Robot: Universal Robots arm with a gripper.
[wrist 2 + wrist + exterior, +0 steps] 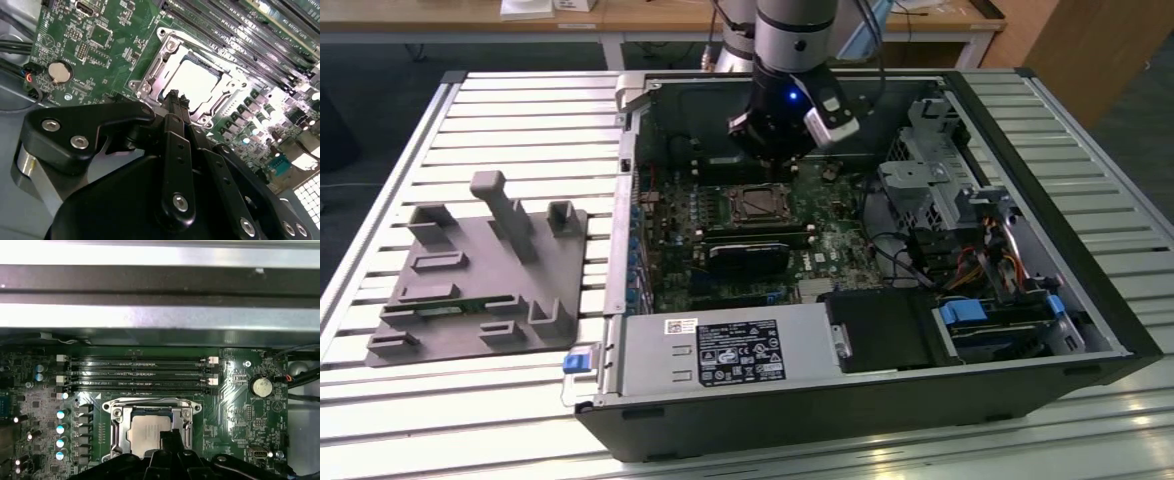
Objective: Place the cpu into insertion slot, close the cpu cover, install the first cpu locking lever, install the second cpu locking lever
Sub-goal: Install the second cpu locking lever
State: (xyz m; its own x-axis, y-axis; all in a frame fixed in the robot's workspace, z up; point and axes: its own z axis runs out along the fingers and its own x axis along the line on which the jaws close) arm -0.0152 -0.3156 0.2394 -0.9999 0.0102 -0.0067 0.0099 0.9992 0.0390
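- Exterior view: open PC case (1067,300) lies on a slatted metal table (520,110), filling centre and right of frame. Green motherboard (854,245) exposed inside.
- Arm comes down from top centre. Gripper (774,150) hangs over the board just above the socket area, blue light lit on the wrist.
- Fingers: in the second wrist view the two black fingers (175,107) run up the middle of the frame with tips together, nothing between them. Gripper (174,95) tip sits over the near edge of the socket.
- First wrist view: gripper (170,436) tip at lower centre, overlapping the lower edge of the chip.
- The cpu (147,432) is seated in the insertion slot (118,437), silver top visible through the frame. Also seen in the second wrist view, cpu (197,82) bright at upper centre.
- The cpu cover (150,407) is down flat around the chip; silver frame with corner screws, in the second wrist view cpu cover (155,75).
- Can't tell lever state from these views.
- Memory slots (135,372) run in parallel rows just above the socket in the first wrist view. Coin cell battery (261,386) at right of that frame.
- Exterior view's left: grey fixture tray (480,270) on the table, well apart from the case. Power supply (720,355) with label at lower centre of the case.
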